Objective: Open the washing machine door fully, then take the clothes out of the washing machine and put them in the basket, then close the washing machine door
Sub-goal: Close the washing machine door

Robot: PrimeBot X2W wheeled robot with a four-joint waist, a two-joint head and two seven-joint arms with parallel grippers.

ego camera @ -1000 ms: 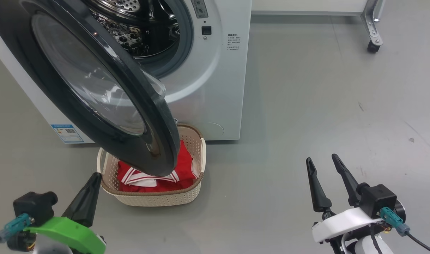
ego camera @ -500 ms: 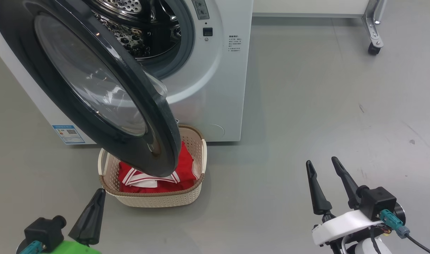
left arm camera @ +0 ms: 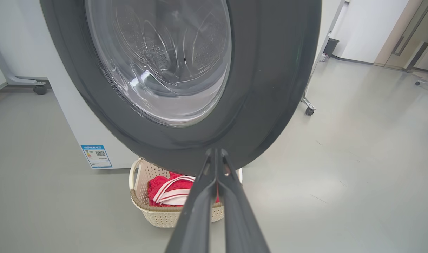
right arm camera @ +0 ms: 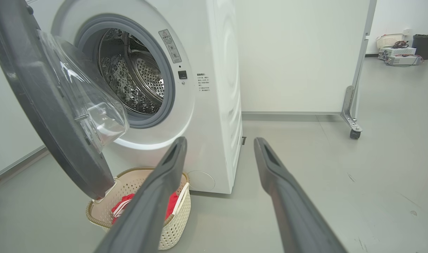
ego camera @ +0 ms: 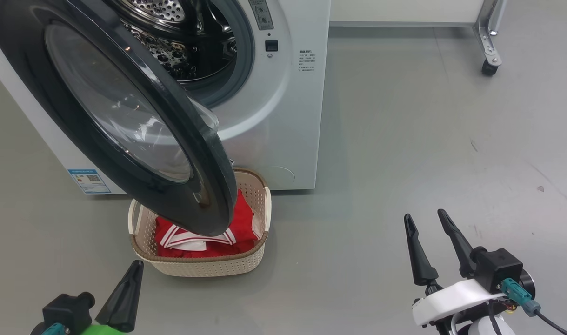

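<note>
The washing machine (ego camera: 283,116) stands at the upper left with its steel drum (ego camera: 171,37) showing. The washing machine door (ego camera: 204,153), black-rimmed with a clear glass bowl, hangs part-way open over the basket (ego camera: 204,267). The clothes (ego camera: 243,221), red with white stripes, lie inside the basket. My left gripper (ego camera: 135,266) is shut with nothing in it, low at the left, short of the basket. In the left wrist view its closed tips (left arm camera: 215,151) point at the door's lower rim (left arm camera: 270,88). My right gripper (ego camera: 423,215) stands open over bare floor, far right of the basket (right arm camera: 175,225).
A white panel on a metal foot with a caster (ego camera: 489,67) stands at the back right. Grey floor stretches right of the machine. A blue label (ego camera: 89,180) marks the machine's lower left. Far off sit a white basket (right arm camera: 389,40) and a dark bin (right arm camera: 423,44).
My left gripper has drawn back and down toward the bottom left edge of the head view, away from the door. The right gripper, door and basket stay put.
</note>
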